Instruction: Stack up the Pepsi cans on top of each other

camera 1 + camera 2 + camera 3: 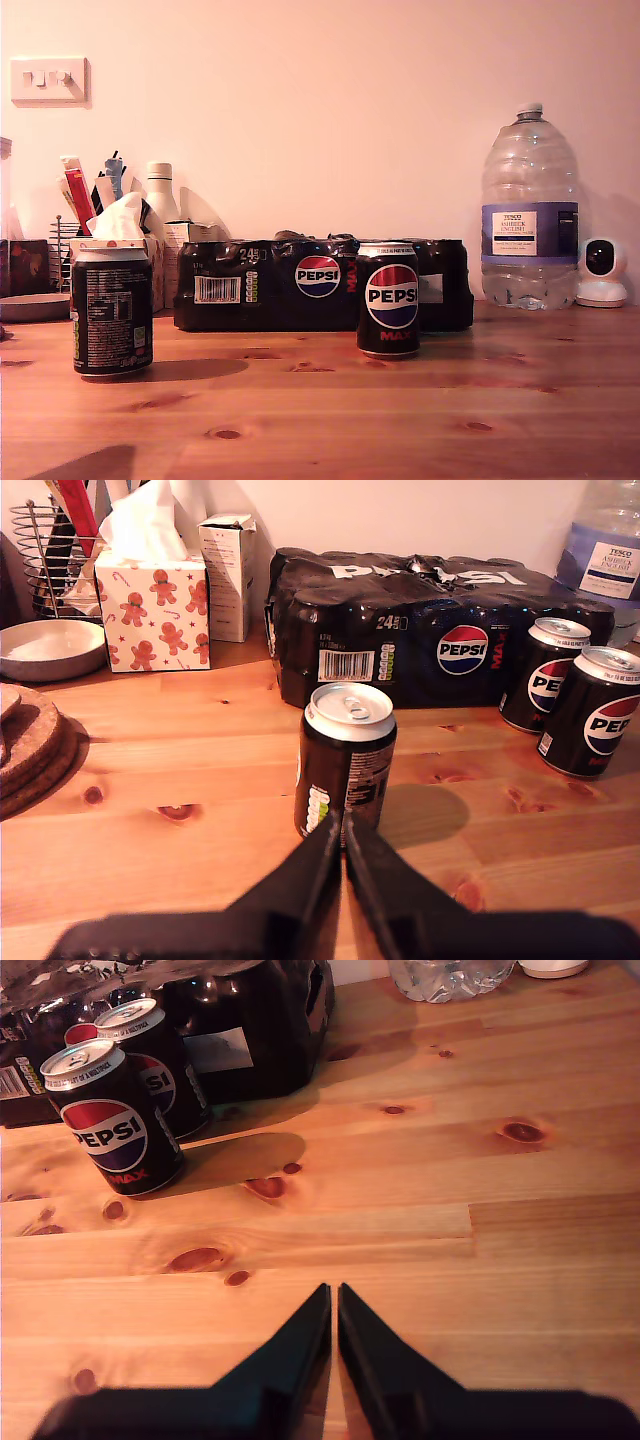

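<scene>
Your first tool [343, 832] has its jaws pressed together with nothing between them, its tip just in front of the lone Pepsi can [345, 761], apparently not touching it. Your second tool [334, 1298] is closed and empty too, poised over bare wood well apart from any can.

Working from the biggest thing down: the wooden counter [330, 420] carries everything. At the exterior view's right, by the wall, stands the large clear water bottle [529, 210]. The black shrink-wrapped multipack [250, 285] lies along the back, near the middle of the exterior view. The tissue box [152, 615] printed with gingerbread figures sits beside the multipack, a small white carton [229, 575] between them.

Then the cans, all upright on the counter and none stacked. The lone Pepsi can stands at the exterior view's left, nutrition text toward that camera. The other two Pepsi cans stand close together in front of the multipack; the nearer one [113, 1118] hides the farther one [160, 1065] in the exterior view, so you see a single can there.
</scene>
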Controlling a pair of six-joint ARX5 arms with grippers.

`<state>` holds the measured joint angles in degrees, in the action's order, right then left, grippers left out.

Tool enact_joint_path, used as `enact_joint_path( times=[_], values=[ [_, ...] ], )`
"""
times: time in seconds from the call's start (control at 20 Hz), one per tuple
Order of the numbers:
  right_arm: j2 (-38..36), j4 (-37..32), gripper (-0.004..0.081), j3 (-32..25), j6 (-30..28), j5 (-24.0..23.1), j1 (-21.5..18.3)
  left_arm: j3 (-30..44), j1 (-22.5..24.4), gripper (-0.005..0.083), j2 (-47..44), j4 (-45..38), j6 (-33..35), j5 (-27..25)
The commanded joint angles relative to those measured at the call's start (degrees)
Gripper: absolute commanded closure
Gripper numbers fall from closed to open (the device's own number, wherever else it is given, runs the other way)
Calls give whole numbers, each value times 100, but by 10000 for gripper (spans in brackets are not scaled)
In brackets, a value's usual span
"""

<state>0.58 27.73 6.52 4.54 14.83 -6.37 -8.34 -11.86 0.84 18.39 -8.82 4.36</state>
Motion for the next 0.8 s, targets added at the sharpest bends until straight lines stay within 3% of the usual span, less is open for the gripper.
enact_joint_path(
  times=[0.0,0.45,0.5,0.55,0.65,0.7,0.75],
  values=[
    [-11,-1113,782,-94,149,-20,-13,85,22,794,-20,389,-177,289],
    [-11,-1119,782,-94,149,-20,-13,85,22,761,-20,332,-188,293],
    [-11,-1119,782,-94,149,-20,-13,85,22,699,-15,337,-236,323],
    [-11,-1119,782,-94,149,-20,-13,87,22,537,-15,286,-334,435],
    [-11,-1119,782,-94,149,-20,-13,90,17,78,-9,170,-654,490],
    [-11,-1119,782,-94,149,-20,-13,101,17,-26,-4,173,-737,492],
    [-11,-1119,782,-94,149,-20,-13,140,11,-1,0,131,-737,503]
  ],
)
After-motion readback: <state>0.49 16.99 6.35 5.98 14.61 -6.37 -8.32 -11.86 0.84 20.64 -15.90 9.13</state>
